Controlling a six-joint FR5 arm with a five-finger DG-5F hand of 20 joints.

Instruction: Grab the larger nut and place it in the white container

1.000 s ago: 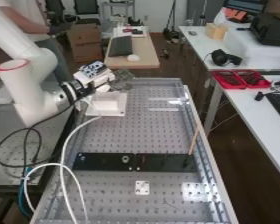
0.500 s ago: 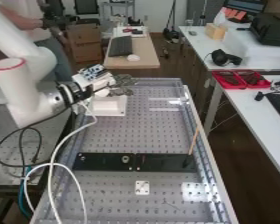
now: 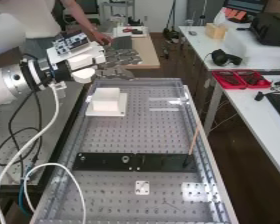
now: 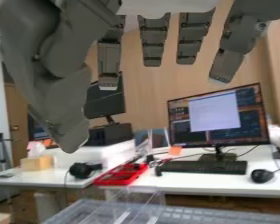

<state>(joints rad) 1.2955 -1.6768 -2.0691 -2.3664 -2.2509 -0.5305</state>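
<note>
So the robot hand (image 3: 123,58) is wide open rn, fingers pretty much straight and nothing held in them. The white container (image 3: 105,105) is sitting on the bench (image 3: 134,135), lower than the hand and not touching it. Way further from the hand, toward the bench's near end, there's the nut (image 3: 125,159) on a flat black bar (image 3: 160,162).
</note>
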